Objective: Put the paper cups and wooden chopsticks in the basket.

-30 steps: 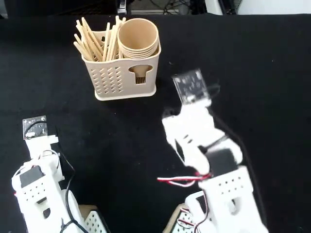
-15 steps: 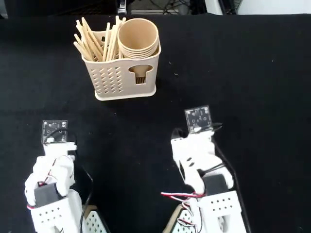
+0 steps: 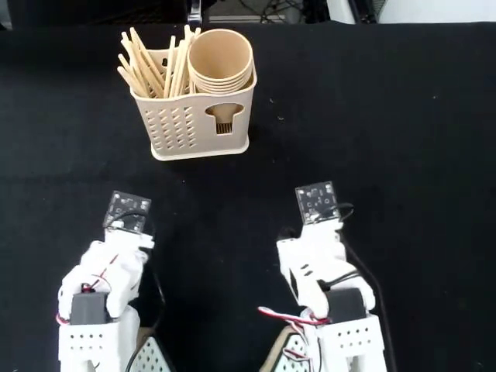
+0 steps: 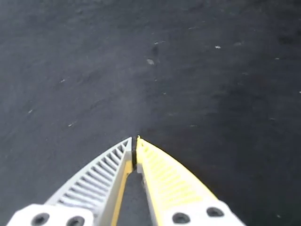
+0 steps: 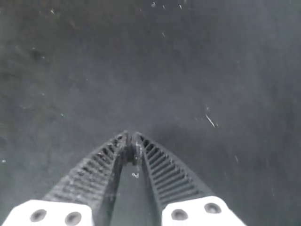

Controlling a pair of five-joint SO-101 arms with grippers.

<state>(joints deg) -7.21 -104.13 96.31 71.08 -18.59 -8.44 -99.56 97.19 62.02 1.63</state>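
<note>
Two grippers closed, empty: left gripper (image 4: 136, 140), right gripper (image 5: 130, 141), tips touching over black table (image 3: 387, 116). Paper cups (image 3: 221, 58), wooden chopsticks (image 3: 147, 66) upright inside basket (image 3: 182, 124) — upper left of high view.

No legible text, number or brand anywhere. Just one sign: a cut-out symbol (image 3: 222, 118) in the front wall of the basket (image 3: 174, 128), a round head over a ribbed stem. Too small to identify further.
</note>
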